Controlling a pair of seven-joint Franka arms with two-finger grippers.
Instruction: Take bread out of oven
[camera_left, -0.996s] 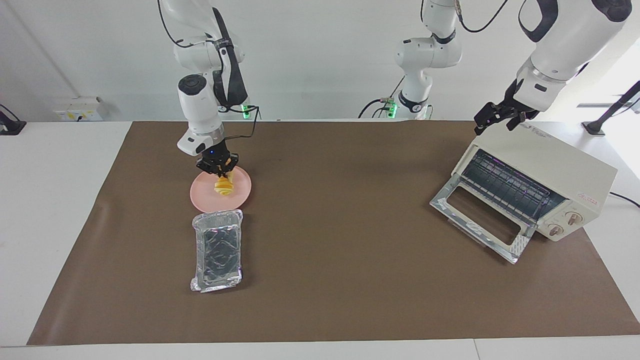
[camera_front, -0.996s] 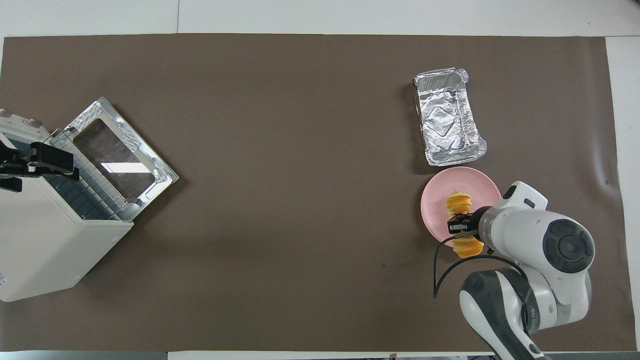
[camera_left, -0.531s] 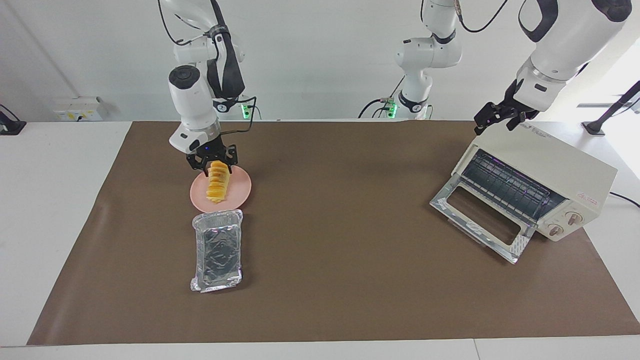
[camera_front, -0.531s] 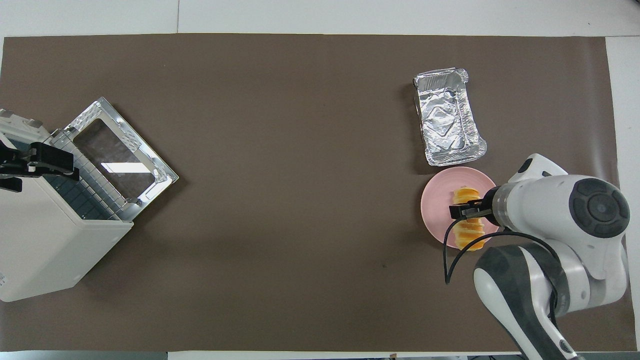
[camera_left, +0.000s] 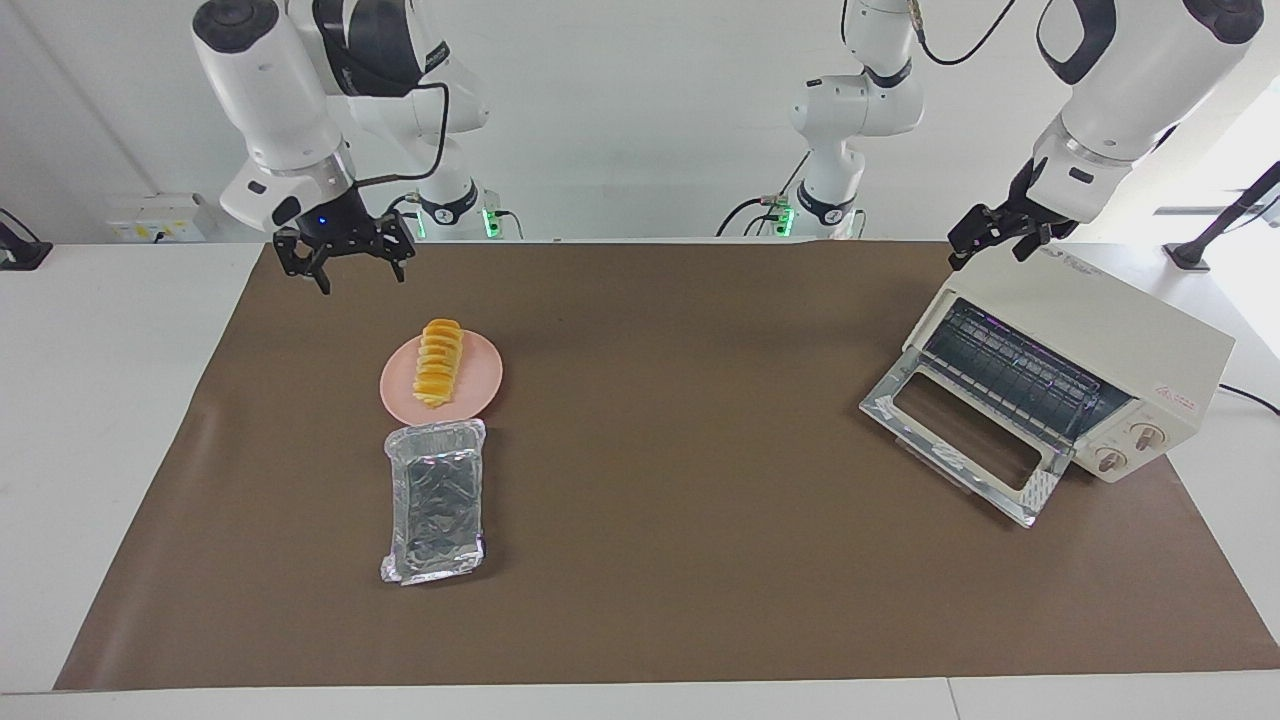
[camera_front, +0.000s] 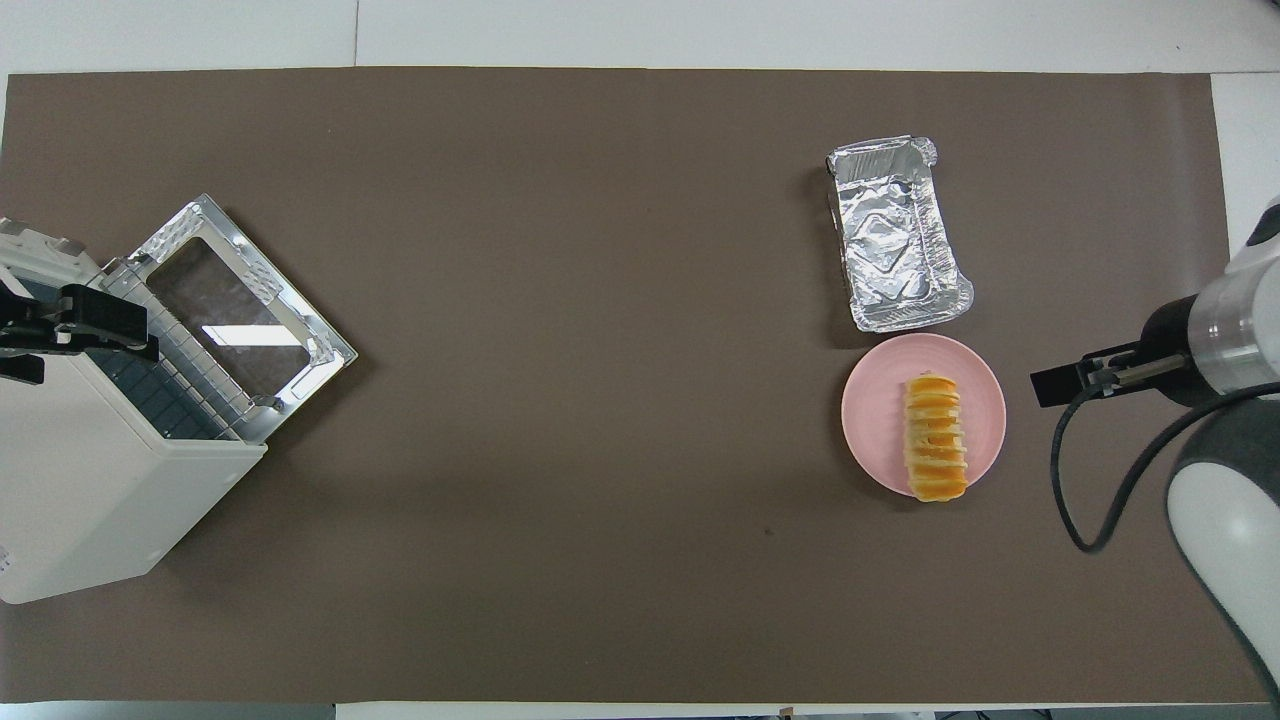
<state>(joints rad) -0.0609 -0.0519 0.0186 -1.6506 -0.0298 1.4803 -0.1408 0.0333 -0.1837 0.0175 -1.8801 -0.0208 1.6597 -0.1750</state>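
Note:
The bread lies flat on a pink plate toward the right arm's end of the table; both also show in the overhead view, bread on plate. My right gripper is open and empty, raised above the mat's edge beside the plate; it also shows in the overhead view. The cream oven stands at the left arm's end with its glass door dropped open and its rack bare. My left gripper waits, open, at the oven's top edge.
A crinkled silver foil tray lies empty just farther from the robots than the plate, touching or nearly touching its rim. The brown mat covers the table between the plate and the oven.
My right gripper has let go of the bread, which now lies flat on the plate. The gripper has risen and drawn away toward its own end of the table. The left arm has not moved.

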